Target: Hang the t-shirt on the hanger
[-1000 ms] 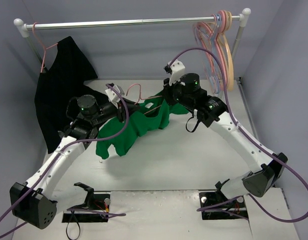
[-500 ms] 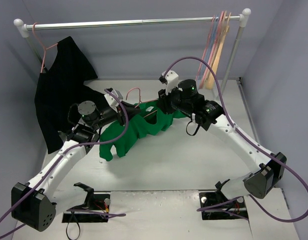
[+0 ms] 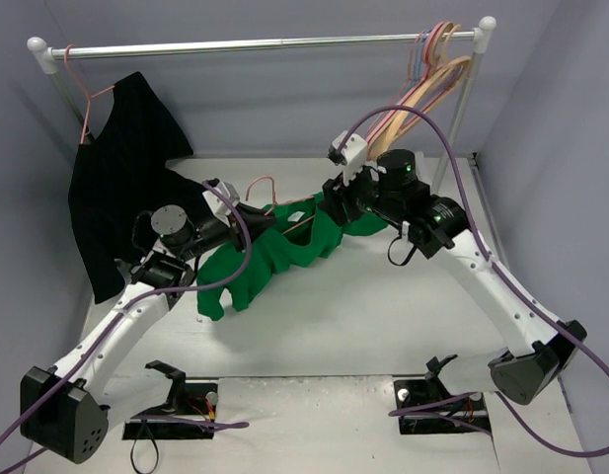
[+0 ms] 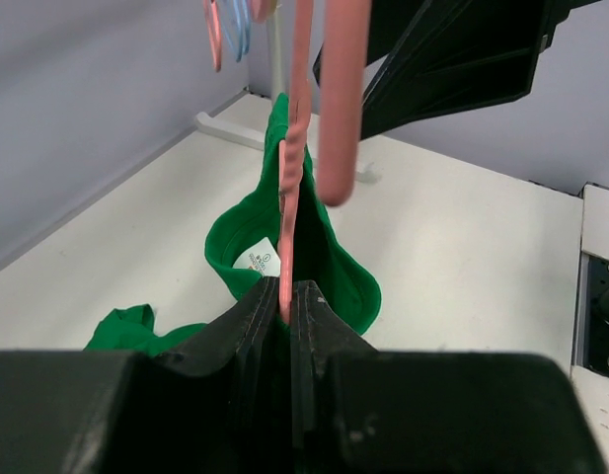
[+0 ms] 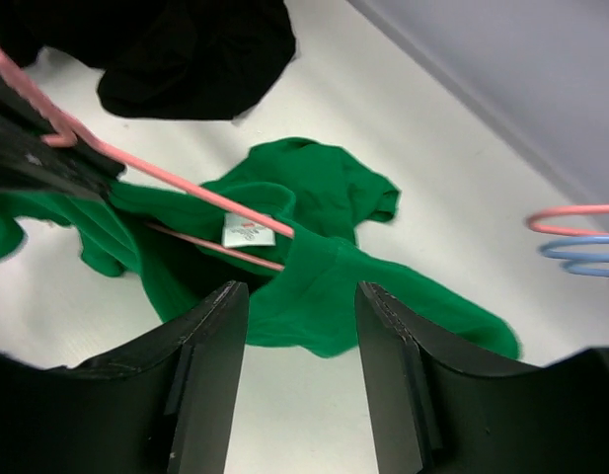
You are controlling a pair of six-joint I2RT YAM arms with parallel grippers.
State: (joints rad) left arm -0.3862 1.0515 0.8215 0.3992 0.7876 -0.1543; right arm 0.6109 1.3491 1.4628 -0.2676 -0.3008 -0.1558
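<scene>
The left claw (image 4: 289, 296) is clenched on the hanger (image 4: 287, 222), its two fingers pressed flat on the thin pink wire. Beyond the fingers the hanger runs forward and one end goes in at the neck opening of the t-shirt (image 4: 334, 272), just beside the white neck label (image 4: 260, 261). In the left wrist view, the dark bulk of the right arm (image 4: 452, 49) fills the space directly above and past the hanger.

The right claw (image 5: 299, 296) is released, with its fingers spread wide over the collar and green cloth showing between them. I cannot tell whether the fingers touch the cloth.

The t-shirt hangs rumpled from the hanger above the table (image 3: 383, 306) between the two arms. Its neck end is under the right claw and the rest trails toward the left arm.

Behind the left arm, a black garment (image 3: 126, 178) hangs from the left end of the rail (image 3: 255, 44), with its lower part draped onto the table near the left claw. A bunch of spare hangers (image 3: 432, 84) hangs tilted at the rail's right end, right above the right arm's wrist and cable.
</scene>
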